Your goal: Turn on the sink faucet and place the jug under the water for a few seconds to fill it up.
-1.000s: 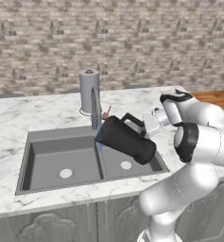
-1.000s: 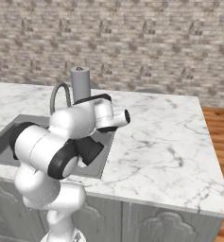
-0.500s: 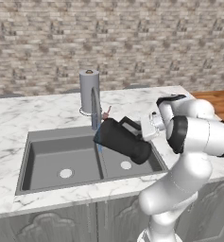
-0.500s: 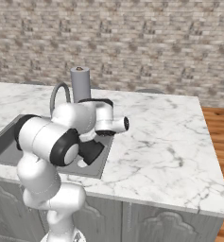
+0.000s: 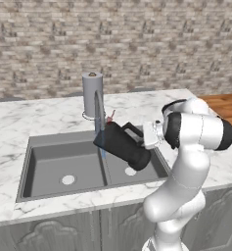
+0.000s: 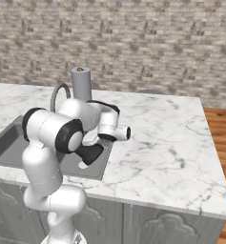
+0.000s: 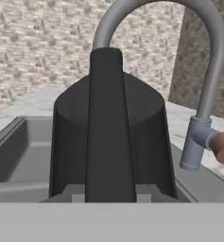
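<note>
Jug held tilted over sink, under faucet.
My gripper (image 5: pixel 146 136) is clamped on the handle of the black jug (image 5: pixel 121 146), which leans w/ its mouth at the water (image 5: pixel 103 151) over the sink (image 5: pixel 63 162); faucet (image 5: pixel 99 110) arches behind, paper-towel roll (image 5: pixel 90 93) beyond on the table (image 5: pixel 39 117).

Grey upright paper-towel roll (image 5: pixel 92 94) stood on the white marble counter (image 5: pixel 34 117) before a stone-brick wall (image 5: pixel 112 44); wooden floor (image 6: pixel 221 138) lay beyond.

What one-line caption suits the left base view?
Gripper holds the tilted black jug over the sink beneath the running faucet.
</note>
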Available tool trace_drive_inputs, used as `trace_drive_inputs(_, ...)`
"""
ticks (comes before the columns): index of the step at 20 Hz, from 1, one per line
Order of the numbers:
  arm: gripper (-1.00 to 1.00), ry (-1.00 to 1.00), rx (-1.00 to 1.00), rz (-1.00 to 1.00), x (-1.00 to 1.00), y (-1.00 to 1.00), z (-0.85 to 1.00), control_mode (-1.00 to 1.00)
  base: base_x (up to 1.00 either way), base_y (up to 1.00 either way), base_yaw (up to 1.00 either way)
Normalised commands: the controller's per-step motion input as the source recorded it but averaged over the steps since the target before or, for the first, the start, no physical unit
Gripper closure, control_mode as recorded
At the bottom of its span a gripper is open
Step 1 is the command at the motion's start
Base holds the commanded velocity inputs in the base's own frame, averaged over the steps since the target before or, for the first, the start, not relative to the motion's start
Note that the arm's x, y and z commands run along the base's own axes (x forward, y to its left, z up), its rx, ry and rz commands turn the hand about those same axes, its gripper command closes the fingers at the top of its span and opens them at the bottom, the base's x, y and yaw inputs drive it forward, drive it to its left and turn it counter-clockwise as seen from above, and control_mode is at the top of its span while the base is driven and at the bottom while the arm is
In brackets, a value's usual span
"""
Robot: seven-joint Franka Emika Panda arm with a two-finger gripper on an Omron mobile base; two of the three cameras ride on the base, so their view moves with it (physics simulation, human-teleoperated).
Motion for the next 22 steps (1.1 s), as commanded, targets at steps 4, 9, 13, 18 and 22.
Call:
trace_drive_inputs(4,1.0,-0.01,0.12,0.03,0.16,0.0,-0.12,-1.0,0.0,0.0,0.0)
trace_drive_inputs(9,1.0,0.0,0.11,0.02,0.15,0.0,-0.08,-1.0,0.0,0.0,0.0)
trace_drive_inputs(13,1.0,0.0,0.08,0.0,0.07,0.0,-0.08,-1.0,0.0,0.0,0.0)
trace_drive_inputs(18,1.0,0.0,0.06,0.0,0.06,0.0,-0.1,-1.0,0.0,0.0,0.0)
trace_drive_inputs(22,1.0,0.0,0.02,0.0,0.01,0.07,-0.07,-1.0,0.0,0.0,0.0)
